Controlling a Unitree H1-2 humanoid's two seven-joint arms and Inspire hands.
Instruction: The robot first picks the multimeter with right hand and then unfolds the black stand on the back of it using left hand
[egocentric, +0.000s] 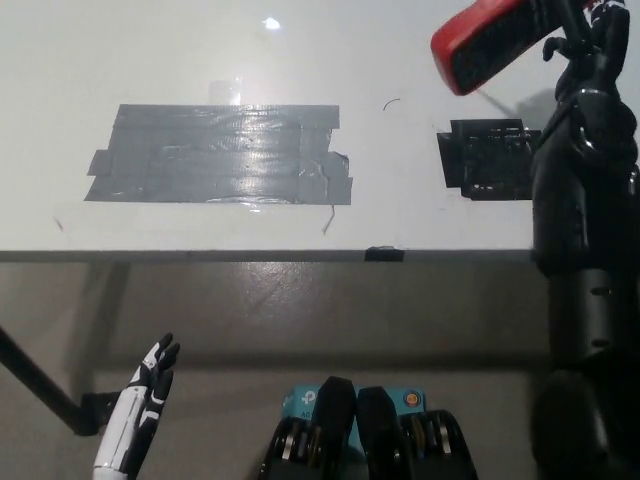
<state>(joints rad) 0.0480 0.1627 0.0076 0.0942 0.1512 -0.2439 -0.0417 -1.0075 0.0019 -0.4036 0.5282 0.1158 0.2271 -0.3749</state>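
— Where's the multimeter (478, 42)?
— Gripped in the black right hand (585, 40), aloft over the table's (400, 170) far right corner. White left hand (150, 385), fingers spread, should approach its back squarely.

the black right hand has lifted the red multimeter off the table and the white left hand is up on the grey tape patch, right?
Not quite. The head view shows the left hand low, below the table edge, not on the grey tape patch. The rest holds.
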